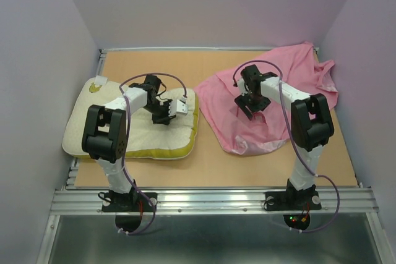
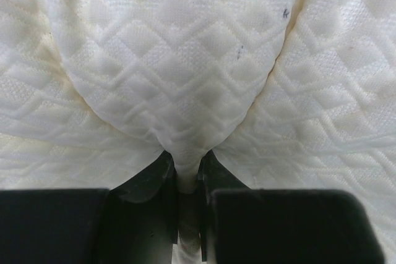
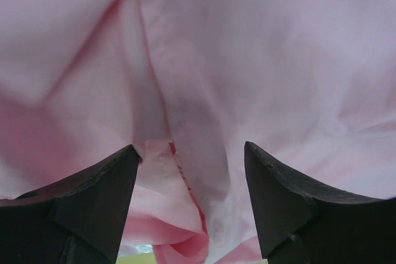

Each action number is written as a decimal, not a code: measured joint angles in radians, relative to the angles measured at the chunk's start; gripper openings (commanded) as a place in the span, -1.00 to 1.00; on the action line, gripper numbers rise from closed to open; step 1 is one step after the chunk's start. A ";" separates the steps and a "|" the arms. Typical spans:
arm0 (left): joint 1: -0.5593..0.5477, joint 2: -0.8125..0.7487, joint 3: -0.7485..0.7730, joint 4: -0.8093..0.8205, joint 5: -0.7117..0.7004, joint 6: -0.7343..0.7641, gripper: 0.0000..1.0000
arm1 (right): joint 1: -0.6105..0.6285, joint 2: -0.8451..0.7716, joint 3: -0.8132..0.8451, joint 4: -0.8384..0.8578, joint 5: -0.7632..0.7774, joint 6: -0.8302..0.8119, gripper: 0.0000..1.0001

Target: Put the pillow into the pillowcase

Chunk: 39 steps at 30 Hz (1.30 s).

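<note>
- Pinching left fingers point(image 2: 148, 183) hold a pillow point(image 2: 173, 60) fold, lower centre; a deeper grip should resist slipping.
- Spread right fingers point(image 3: 93, 196) hover over pillowcase point(image 3: 278, 60); best pinch one layer at its opening.

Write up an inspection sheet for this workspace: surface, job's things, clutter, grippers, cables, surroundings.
Surface: tan wooden table, bare between the two cloth items.
Job's things: pillow, cream and quilted, lies flat on the left with a yellow band along its near edge. The pillowcase, pink, lies crumpled on the right, reaching the far right corner.
Clutter: nothing seen.
Grippers: left gripper is shut on a pinched fold of the pillow's cover. The right gripper is open above the pillowcase; contact cannot be told.
Cables: purple cables loop over each arm.
Surroundings: pale lilac walls on three sides, metal rail at the near edge.
</note>
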 measured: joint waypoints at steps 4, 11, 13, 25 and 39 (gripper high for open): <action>0.000 0.001 0.002 -0.001 0.000 -0.002 -1.00 | 0.000 0.001 -0.011 0.002 0.055 -0.011 0.41; 0.000 0.005 0.006 -0.005 -0.001 -0.007 -1.00 | 0.000 -0.002 -0.011 0.001 0.099 -0.021 0.37; 0.000 0.005 0.007 -0.005 -0.001 -0.007 -1.00 | 0.000 -0.005 -0.011 0.001 0.102 -0.021 0.37; 0.000 0.017 0.025 -0.025 -0.002 -0.006 -1.00 | 0.000 -0.013 0.002 -0.013 0.093 -0.021 0.40; 0.000 0.025 0.037 -0.039 -0.003 -0.007 -1.00 | 0.000 -0.102 0.012 -0.060 0.008 -0.021 0.45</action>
